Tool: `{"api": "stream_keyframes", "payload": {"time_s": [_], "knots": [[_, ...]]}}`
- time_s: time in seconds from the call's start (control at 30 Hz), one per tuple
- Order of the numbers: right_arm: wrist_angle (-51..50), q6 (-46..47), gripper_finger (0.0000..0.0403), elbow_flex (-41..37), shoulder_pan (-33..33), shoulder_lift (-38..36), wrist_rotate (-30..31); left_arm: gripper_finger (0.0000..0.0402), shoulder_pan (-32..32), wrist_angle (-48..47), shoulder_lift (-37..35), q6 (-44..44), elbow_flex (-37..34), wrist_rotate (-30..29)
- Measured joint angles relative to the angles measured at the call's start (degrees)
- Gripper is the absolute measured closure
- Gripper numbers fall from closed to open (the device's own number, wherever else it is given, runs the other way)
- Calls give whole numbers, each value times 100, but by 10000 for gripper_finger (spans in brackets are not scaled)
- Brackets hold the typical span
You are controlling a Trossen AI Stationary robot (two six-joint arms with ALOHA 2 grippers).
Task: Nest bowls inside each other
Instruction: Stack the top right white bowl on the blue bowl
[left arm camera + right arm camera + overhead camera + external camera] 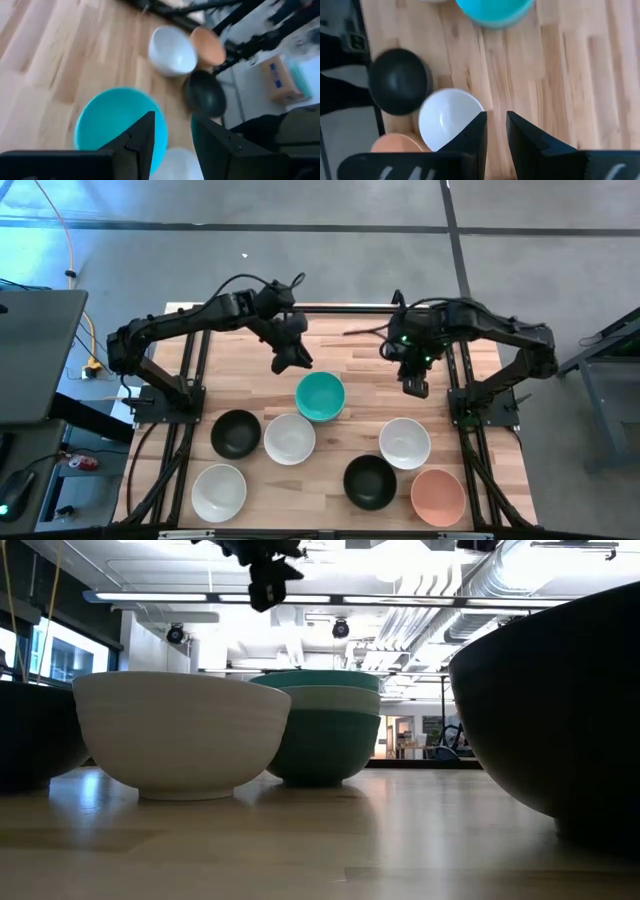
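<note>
Left gripper [292,360] hangs above the table [350,350] just behind the teal bowl stack [320,396], fingers slightly parted, empty. Right gripper [415,386], likewise narrowly apart and empty, hangs behind a white bowl [405,443]. Remaining bowls sit separately nearer the front.

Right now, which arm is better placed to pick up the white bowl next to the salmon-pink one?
Right. The right gripper hangs just behind that white bowl; the left gripper is farther, above the teal stack.
</note>
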Motion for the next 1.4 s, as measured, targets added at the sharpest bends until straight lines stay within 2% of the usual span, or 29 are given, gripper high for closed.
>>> {"api": "stream_keyframes", "payload": {"time_s": [0.27, 0.33, 0.47, 0.53, 0.67, 0.8, 1.03, 1.4], "knots": [[160, 243, 339, -2151, 412, -684, -136, 284, -176, -1367, -311, 694, -9, -838], [534, 509, 339, -2670, 540, -1022, -163, 284, -277, -1360, -452, 750, -5, -898], [1891, 1324, 339, -3695, 857, -1924, -148, 284, -384, -1281, -796, 806, -4, -1192], [2438, 1827, 339, -4127, 1028, -2396, 47, 284, -453, -1185, -953, 776, -4, -1379], [2689, 2804, 339, -4802, 1378, -3192, 572, 284, -567, -963, -1265, 633, -2, -1684], [2742, 3585, 339, -5336, 1728, -3658, 825, 284, -687, -940, -1473, 458, -2, -2122], [2999, 4131, 339, -5852, 2023, -3607, 854, 284, -942, -942, -1620, 250, -2, -2456], [3121, 4316, 339, -5857, 2016, -2817, 654, 284, -974, -944, -1611, 233, -2, -2500]]}}
